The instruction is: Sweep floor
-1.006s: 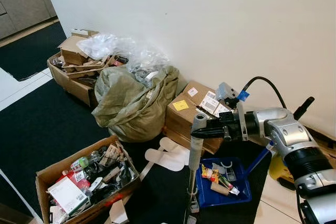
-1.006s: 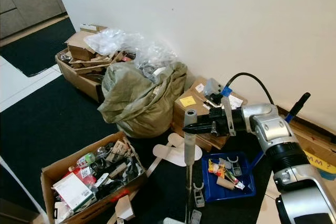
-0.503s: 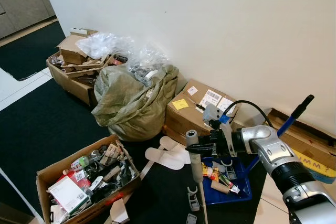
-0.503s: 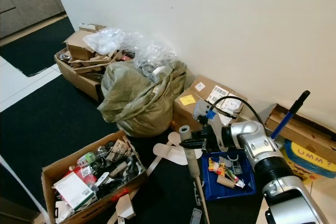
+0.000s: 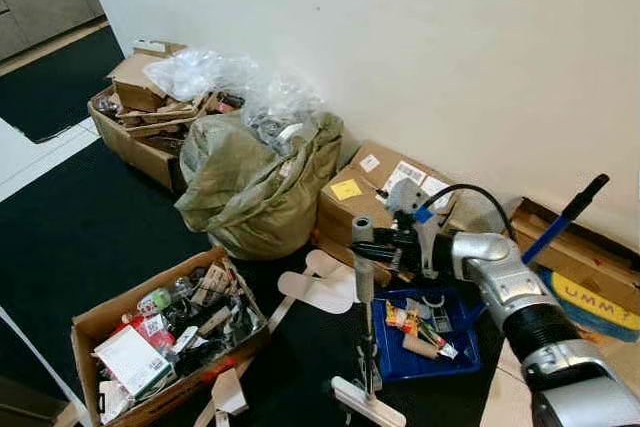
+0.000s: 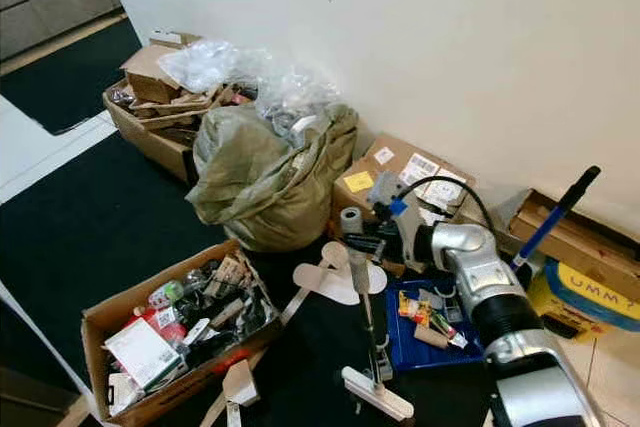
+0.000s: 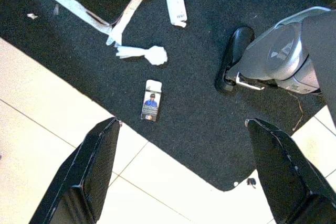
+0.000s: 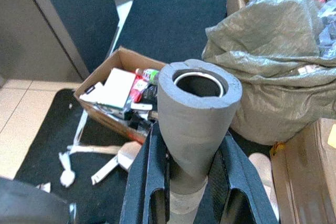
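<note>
My right gripper (image 5: pixel 378 247) is shut on the grey foam grip (image 8: pixel 197 108) at the top of a sweeper. The thin pole (image 5: pixel 368 327) stands almost upright. It runs down to a white flat head (image 5: pixel 368 403) resting on the black carpet (image 5: pixel 90 227), beside a blue tray. In the right wrist view the black fingers (image 8: pixel 143 192) press both sides of the grip. My left gripper (image 7: pixel 184 124) hangs open above the carpet edge, with nothing between its fingers. A crumpled paper (image 7: pixel 150 54) and a small card (image 7: pixel 151 100) lie on the carpet below it.
An open cardboard box (image 5: pixel 160 332) of odds and ends stands front left. A green sack (image 5: pixel 255 187) and more cardboard boxes (image 5: pixel 370 197) line the white wall. The blue tray (image 5: pixel 430 342) and white insoles (image 5: pixel 315 289) lie near the sweeper head. A blue-handled pole (image 5: pixel 565 219) leans at the right.
The camera has shifted. My right gripper has dropped lower and come in closer with the grip in it; the pole tilted, then stood upright again, and the white head now shows on the carpet.
</note>
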{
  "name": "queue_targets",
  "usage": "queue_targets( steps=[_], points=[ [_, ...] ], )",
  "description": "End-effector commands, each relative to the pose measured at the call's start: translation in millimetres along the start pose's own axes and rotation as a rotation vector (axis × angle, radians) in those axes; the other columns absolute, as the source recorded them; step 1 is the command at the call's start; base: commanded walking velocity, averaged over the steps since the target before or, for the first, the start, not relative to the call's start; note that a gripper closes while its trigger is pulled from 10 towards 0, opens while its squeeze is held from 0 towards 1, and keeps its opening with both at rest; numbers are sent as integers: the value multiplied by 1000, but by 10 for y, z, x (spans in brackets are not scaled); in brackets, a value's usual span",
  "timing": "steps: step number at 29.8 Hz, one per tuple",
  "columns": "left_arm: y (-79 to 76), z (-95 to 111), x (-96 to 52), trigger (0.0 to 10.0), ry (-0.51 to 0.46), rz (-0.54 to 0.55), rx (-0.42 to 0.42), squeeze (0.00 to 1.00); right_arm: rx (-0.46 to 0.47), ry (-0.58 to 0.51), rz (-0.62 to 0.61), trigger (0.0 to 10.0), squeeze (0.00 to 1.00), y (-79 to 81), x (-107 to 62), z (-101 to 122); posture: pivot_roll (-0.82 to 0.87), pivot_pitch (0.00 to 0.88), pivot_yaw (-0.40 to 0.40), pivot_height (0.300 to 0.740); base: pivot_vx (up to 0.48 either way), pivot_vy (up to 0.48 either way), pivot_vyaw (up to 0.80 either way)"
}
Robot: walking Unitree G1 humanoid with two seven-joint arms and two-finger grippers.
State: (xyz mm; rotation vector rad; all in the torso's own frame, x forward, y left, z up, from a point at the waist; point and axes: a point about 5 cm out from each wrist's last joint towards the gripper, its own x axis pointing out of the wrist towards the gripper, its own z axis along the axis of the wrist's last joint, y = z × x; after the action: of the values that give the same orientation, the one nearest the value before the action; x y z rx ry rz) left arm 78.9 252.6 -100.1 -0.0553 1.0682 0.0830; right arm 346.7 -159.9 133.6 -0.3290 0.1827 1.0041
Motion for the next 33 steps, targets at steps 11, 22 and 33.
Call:
queue_targets(
  steps=[11,22,33],
  points=[
    [87,-106,-57,10000,34,12,17,0,-133,-28,-251,10000,0,-210,56,176,9,194,29,740,0,0,0],
    [79,-95,-53,10000,29,6,17,0,-20,-71,-406,10000,0,-254,141,193,8,190,32,740,0,0,0],
    [66,-77,-42,10000,27,2,16,0,24,45,-597,10000,0,-423,6,82,-1,186,29,740,0,0,0]
  ],
)
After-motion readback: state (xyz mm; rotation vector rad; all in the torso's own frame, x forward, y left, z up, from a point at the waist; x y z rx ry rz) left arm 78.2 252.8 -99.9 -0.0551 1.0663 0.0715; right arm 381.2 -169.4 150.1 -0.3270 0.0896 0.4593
